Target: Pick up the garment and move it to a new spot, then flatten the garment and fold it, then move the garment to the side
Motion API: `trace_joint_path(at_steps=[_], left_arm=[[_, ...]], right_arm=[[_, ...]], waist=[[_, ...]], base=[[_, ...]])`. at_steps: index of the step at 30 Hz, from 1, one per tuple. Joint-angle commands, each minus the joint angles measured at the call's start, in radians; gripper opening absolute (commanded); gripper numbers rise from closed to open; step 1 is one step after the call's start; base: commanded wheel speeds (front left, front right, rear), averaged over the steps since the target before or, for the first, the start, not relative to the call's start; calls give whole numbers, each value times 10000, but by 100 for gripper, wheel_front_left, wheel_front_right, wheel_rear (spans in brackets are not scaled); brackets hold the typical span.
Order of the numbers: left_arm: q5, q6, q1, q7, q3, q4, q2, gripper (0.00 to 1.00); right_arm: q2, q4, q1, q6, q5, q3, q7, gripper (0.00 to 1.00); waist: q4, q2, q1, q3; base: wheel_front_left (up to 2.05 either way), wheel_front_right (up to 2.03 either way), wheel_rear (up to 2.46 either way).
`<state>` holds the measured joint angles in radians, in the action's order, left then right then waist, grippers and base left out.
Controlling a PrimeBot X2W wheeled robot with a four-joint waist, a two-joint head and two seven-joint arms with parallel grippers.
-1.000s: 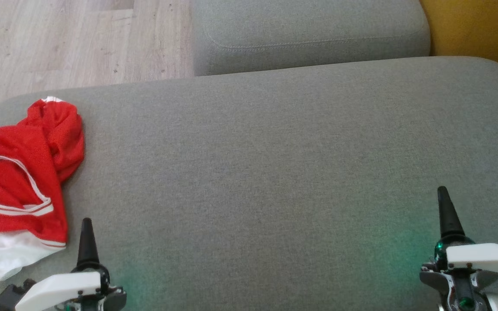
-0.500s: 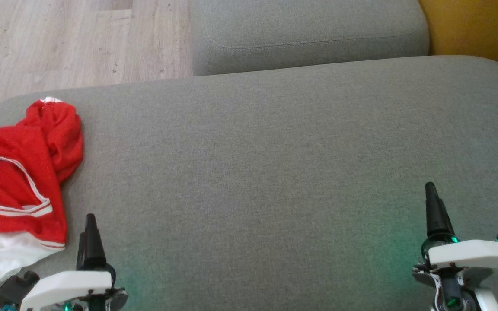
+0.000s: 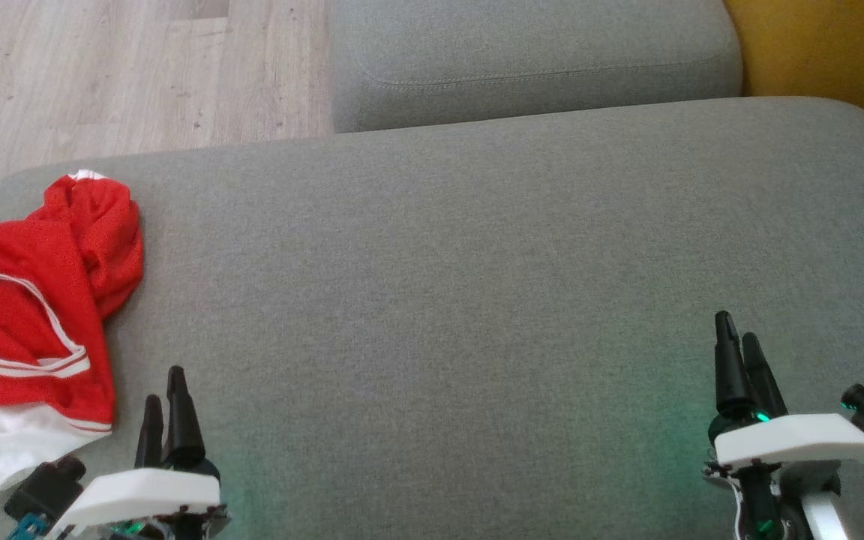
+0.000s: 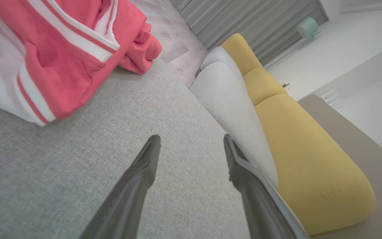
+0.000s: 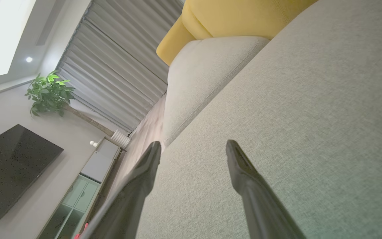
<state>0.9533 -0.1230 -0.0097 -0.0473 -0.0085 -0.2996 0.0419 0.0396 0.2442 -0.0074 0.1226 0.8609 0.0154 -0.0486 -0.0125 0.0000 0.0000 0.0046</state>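
Here we go, both wrists are rolling! A second ago each arm showed one dark finger edge-on in the head view, and now both fingers of each can be seen. The left gripper (image 3: 164,387) has eased a touch right and farther out. Its fingers are spread wide in its own wrist view, with nothing between them but bare grey seat cushion (image 3: 439,262). The right gripper (image 3: 736,328) has drifted left and farther too, its fingers equally wide apart and empty.

The garment (image 3: 34,300), red with white trim, lies crumpled at the cushion's left end, just left of the left gripper and not touched. It has not budged; its slight shift in the frame looks like the camera's doing. The wooden floor (image 3: 102,67) lies beyond it.

So the pick-up hasn't begun. My read is that the arms are squaring up, and the left one is the obvious candidate to swing left for the first grab.
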Motion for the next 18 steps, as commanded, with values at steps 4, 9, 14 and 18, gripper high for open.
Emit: trace_joint_path(at_steps=[4, 9, 14, 18], left_arm=[[-704, -17, -136, -232, 22, 325, 96, 100], [-1389, -22, -102, -380, -28, 330, 109, 100], [-2060, -27, -73, -529, -38, 344, 132, 100], [-2591, -29, -55, -648, -32, 374, 140, 100]], right_arm=[[74, -429, -164, 39, -669, 238, -232, 100], [76, -474, -140, 42, -1317, 363, -379, 100], [79, -526, -114, 46, -1967, 482, -526, 100], [81, -567, -90, 48, -2474, 572, -644, 100]], waist=[[-5, 0, 0, 0], [-9, 0, 0, -1], [-14, 0, 0, -1], [-19, 0, 0, -3]], base=[[0, 0, 0], [0, 0, 0], [0, 0, 0], [0, 0, 0]])
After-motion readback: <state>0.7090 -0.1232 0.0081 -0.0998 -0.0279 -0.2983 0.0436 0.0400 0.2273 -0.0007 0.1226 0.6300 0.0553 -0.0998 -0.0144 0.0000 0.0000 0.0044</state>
